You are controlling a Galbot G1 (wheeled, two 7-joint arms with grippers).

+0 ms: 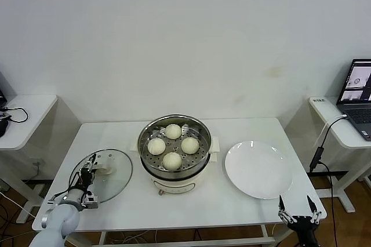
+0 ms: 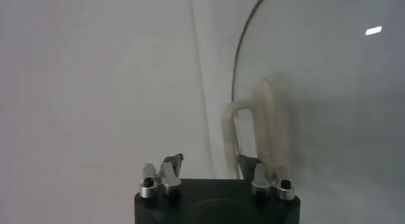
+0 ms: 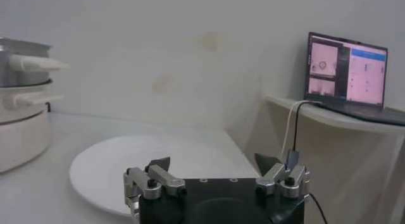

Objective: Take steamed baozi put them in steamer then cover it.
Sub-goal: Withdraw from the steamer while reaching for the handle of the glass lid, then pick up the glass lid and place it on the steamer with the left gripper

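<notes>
At the centre of your white table (image 1: 232, 212) stands the steamer (image 1: 174, 169), a shiny steel pot on a cream base, uncovered. Inside it, four steamed baozi (image 1: 173, 145) sit on the perforated tray, spaced in a diamond and close together. To the steamer's left, just beside it, the cover (image 1: 110, 171) lies flat on the table, glass with a metal rim and a cream handle (image 2: 256, 127) on top. Your left gripper (image 1: 88, 178) is over the cover, its fingers (image 2: 262, 174) straddling the handle; you cannot tell whether they are pressing on it yet. To the steamer's right, slightly apart from it, lies a white plate (image 1: 258, 169). Your right gripper (image 1: 298, 207) hangs well right of the steamer, past the plate at the table's near edge, fingers spread and holding nothing.
</notes>
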